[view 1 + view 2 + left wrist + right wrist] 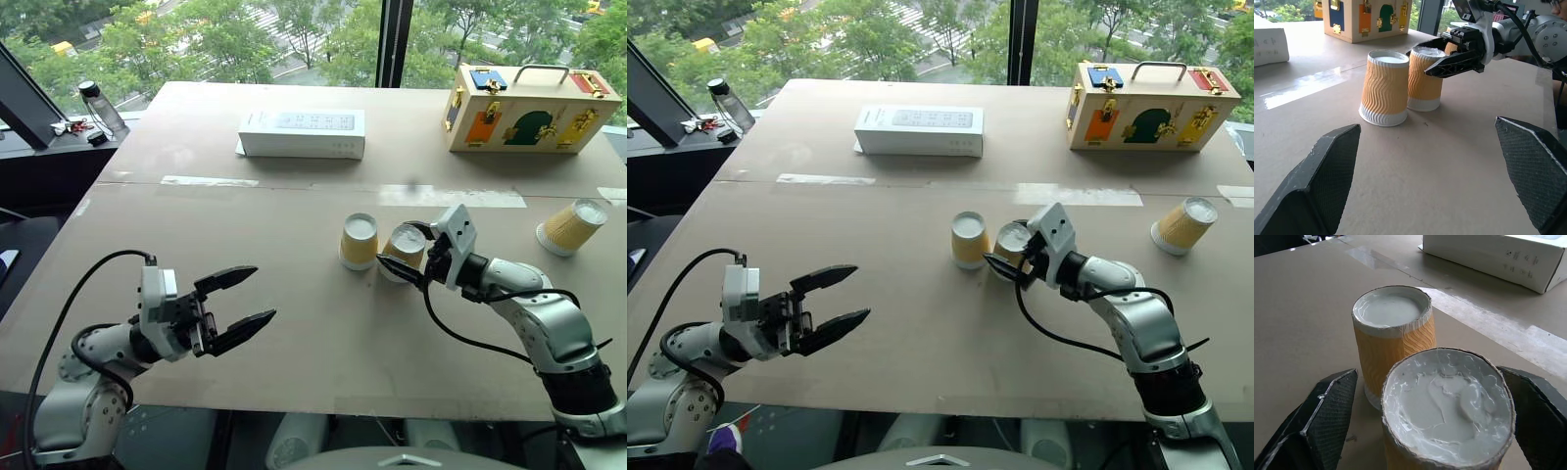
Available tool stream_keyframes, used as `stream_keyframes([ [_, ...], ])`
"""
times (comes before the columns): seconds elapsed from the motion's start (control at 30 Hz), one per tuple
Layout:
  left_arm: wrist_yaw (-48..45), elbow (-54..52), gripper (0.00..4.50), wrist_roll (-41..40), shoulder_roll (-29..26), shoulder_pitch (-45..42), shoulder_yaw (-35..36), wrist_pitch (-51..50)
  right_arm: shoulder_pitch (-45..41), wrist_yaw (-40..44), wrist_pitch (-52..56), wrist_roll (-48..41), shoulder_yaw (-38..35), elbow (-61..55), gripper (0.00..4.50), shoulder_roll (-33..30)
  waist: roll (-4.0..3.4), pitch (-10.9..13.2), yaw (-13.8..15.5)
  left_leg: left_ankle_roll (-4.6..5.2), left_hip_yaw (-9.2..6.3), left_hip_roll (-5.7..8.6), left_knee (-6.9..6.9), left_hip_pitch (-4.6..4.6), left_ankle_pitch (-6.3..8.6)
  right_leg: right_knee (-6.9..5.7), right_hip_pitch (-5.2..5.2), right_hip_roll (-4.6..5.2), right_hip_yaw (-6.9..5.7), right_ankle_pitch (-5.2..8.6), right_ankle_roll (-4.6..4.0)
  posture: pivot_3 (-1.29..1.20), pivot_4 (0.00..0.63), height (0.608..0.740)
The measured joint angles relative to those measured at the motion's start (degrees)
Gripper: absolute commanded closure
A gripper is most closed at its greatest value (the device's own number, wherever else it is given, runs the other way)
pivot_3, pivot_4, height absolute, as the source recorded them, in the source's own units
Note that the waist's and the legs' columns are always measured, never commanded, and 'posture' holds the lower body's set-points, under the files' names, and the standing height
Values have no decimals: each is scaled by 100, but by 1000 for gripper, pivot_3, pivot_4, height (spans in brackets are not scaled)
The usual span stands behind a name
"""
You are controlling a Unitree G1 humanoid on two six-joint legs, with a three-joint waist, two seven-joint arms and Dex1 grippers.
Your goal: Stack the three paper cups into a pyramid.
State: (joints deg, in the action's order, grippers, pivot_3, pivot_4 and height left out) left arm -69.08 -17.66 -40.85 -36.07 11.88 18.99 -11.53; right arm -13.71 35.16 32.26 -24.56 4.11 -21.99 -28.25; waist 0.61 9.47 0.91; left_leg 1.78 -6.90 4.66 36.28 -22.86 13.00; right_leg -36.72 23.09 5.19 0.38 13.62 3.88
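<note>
Base row looks set: two paper cups, upturned, stand just beside each other mid-desk (pixel 245 294), the left cup (pixel 359 240) and the right cup (pixel 405 250). Right hand (pixel 404 264) has its fingers spread either side of the right cup, not pinching it. Left hand (pixel 240 305) spread wide, empty, well apart. Third cup (pixel 571 226) sits upturned far to the right; still to be fetched and placed on top.

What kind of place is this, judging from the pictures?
Probably a robot test room on an upper floor. A brown table stands by big windows above treetops and a street, and holds practice props: paper cups and a latch box.
</note>
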Motion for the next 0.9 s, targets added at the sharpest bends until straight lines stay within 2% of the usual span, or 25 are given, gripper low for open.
stream_keyframes([
  [0.17, 64, -368, 0, -160, -10, -228, -291, -230, 449, 170, 3, -637, -1154, -799, 92, -403, 1, 0, -9, 0, 0, 0, 0, -2, 0, 1, -4, 3, 2, -2, 5, 0, 150, 740],
  [0.27, 214, -599, 0, -274, -18, -611, -552, -481, 500, -45, 93, -1115, -2199, -1065, 92, -605, -1, 1, -10, 1, 1, 0, 0, 0, 0, -1, -5, -2, -3, -10, 19, 0, 150, 740],
  [0.33, 304, -713, 0, -380, -17, -830, -661, -629, 491, -311, 174, -1016, -2580, -977, 92, -853, 2, -1, -18, 1, 7, 0, 0, 3, 0, -1, -6, -2, -3, -10, 18, 0, 150, 740],
  [0.5, 426, -955, 0, -633, -26, -1295, -847, -931, 582, -995, 208, 9, -2673, 120, 92, -1220, 2, -1, -16, 1, 18, 0, 0, 4, -1, -2, -4, -3, 3, -9, 15, 0, 150, 740],
  [0.67, 470, -1120, 0, -899, -52, -1493, -859, -1130, 516, -1279, 186, 329, -2721, 868, 92, -1192, -1, 1, -41, 1, 41, -1, -4, 3, -1, 0, 3, -4, 26, -12, 22, 0, 150, 740],
  [0.9, 535, -1272, 0, -988, -60, -1508, -861, -1190, -81, -1727, 31, 521, -2781, 1888, 92, -945, 0, 1, -36, 3, 47, -1, -3, 4, -1, -2, 3, -6, 34, -11, 19, 0, 150, 740],
])
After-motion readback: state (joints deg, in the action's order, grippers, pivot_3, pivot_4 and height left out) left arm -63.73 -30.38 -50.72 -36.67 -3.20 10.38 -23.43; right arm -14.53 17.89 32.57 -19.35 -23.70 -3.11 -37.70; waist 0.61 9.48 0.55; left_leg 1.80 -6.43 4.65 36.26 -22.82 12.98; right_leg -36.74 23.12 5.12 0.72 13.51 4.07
